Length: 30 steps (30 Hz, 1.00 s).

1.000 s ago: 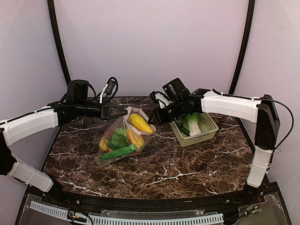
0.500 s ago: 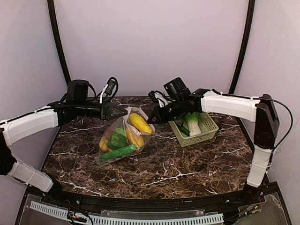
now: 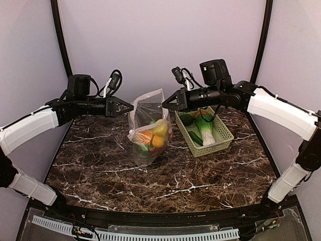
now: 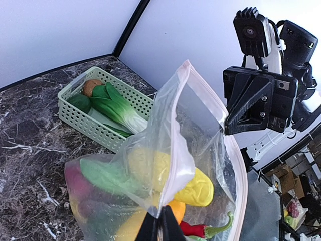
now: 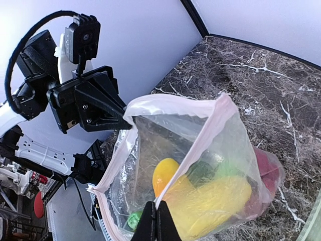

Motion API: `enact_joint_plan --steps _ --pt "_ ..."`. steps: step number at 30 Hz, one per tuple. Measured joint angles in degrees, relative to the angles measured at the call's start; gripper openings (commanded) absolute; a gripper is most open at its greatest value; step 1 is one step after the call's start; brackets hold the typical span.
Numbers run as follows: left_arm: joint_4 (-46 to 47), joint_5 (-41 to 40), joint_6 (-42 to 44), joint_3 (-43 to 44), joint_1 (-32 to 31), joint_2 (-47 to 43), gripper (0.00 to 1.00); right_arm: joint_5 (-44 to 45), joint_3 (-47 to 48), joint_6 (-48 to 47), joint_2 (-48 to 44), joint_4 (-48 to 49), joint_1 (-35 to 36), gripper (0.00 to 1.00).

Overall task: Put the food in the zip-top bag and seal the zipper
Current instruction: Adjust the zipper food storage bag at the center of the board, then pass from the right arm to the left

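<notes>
1. Two grippers hold the zip-top bag (image 3: 148, 111) up between them at the back of the counter (image 3: 200, 186), just left of the pale green basket (image 3: 221, 143).
2. The left gripper (image 3: 131, 106) has its jaws pressed together on the rim of the bag's mouth on the left side. Its wrist view shows the plastic pinched between the fingertips.
3. The right gripper (image 3: 164, 105) is clamped the same way on the opposite rim, with its fingers closed on the pink edge strip.
4. The zipper (image 4: 200, 83) is not sealed. Its two sides stand apart and the mouth gapes between the arms, turned upward.
5. The food (image 3: 153, 138) inside has sunk into the lower part of the bag.
   - The yellow corn (image 4: 196, 189) lies on top.
   - An orange piece (image 4: 175, 211) sits just under the corn.
   - A red chili (image 4: 193, 230) with a green stem lies beside them.
   - Green pieces show through the plastic, along with something dark red at the bottom.
6. The bag hangs long and narrow. I cannot tell whether its bottom rests on the counter or hangs just clear of it.
7. The basket holds three things.
   - The bok choy (image 3: 205, 129) lies lengthwise in it.
   - A dark green piece (image 4: 80, 103) sits at the far end.
   - A brownish round piece (image 4: 92, 87) sits next to the green one.
</notes>
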Motion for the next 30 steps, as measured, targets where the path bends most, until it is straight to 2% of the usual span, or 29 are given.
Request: enact_joint_plan --steps 1,2,4,6,10,15,19,24,26,28,30 --pt "0.00 0.42 -0.46 0.39 0.00 0.33 0.31 0.31 -0.07 0.35 -0.15 0.20 0.26 0.00" --pt "0.02 0.66 -0.66 0.70 0.00 0.59 0.47 1.07 -0.24 0.94 -0.33 0.37 0.61 0.00" --pt "-0.07 1.25 -1.25 1.20 -0.02 0.94 0.65 3.13 -1.51 2.67 -0.74 1.25 1.27 0.00" --pt "-0.39 1.29 -0.94 1.51 -0.02 0.74 0.76 5.49 -3.65 4.94 -1.09 2.91 1.57 0.00" --pt "-1.79 -0.13 0.17 1.53 -0.15 -1.73 0.86 10.80 -8.26 10.38 -1.57 7.39 1.97 0.00" --pt "-4.37 -2.69 4.46 -0.20 -2.12 -8.24 0.87 17.51 -9.03 14.58 -1.57 11.74 2.84 0.00" --pt "-6.29 -3.93 7.58 -4.55 -3.96 -13.55 0.78 21.03 -8.44 16.15 -1.57 13.60 3.41 0.00" --pt "-8.13 -4.96 10.05 -9.81 -6.32 -16.48 0.75 23.96 -6.73 16.98 -0.83 13.57 3.48 0.00" --pt "-8.85 -5.75 10.62 -11.43 -6.91 -16.96 0.67 24.39 -6.47 17.05 -0.44 13.55 3.48 0.00" --pt "-9.33 -6.47 11.08 -12.20 -7.19 -16.98 0.56 24.50 -6.27 17.18 -0.11 13.60 3.52 0.00" --pt "-9.77 -7.21 11.04 -12.46 -7.34 -16.81 0.52 24.74 -6.19 17.20 0.07 13.70 3.58 0.00"
